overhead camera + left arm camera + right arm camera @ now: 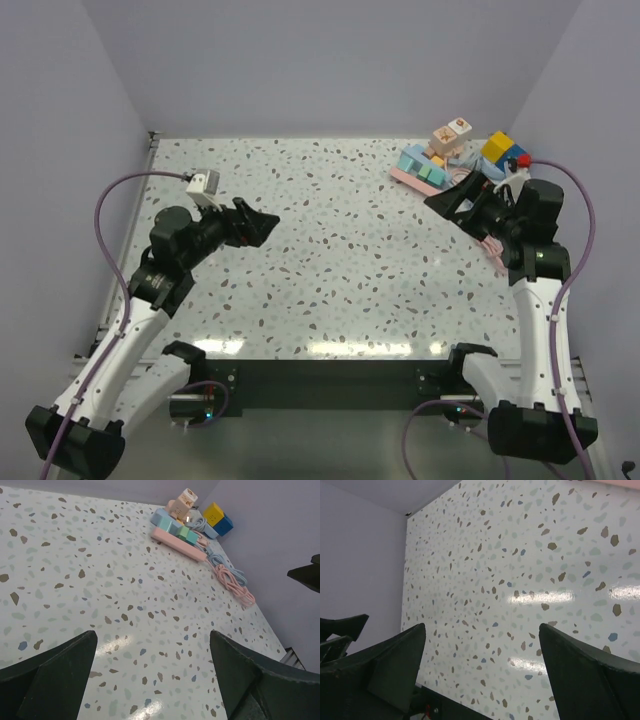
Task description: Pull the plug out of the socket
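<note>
While hovering over the table, your left gripper and right gripper gape fully, holding nothing. The right gripper sits near the socket strip.

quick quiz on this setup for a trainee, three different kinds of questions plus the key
1. True or false: the left hand and the right hand are both open and empty.
2. Which corner of the table holds the pink power strip? A near left, B far right, C far left.
3. Fill in: the hand closer to the strip is the ____ one.
Key: 1 true; 2 B; 3 right.
</note>
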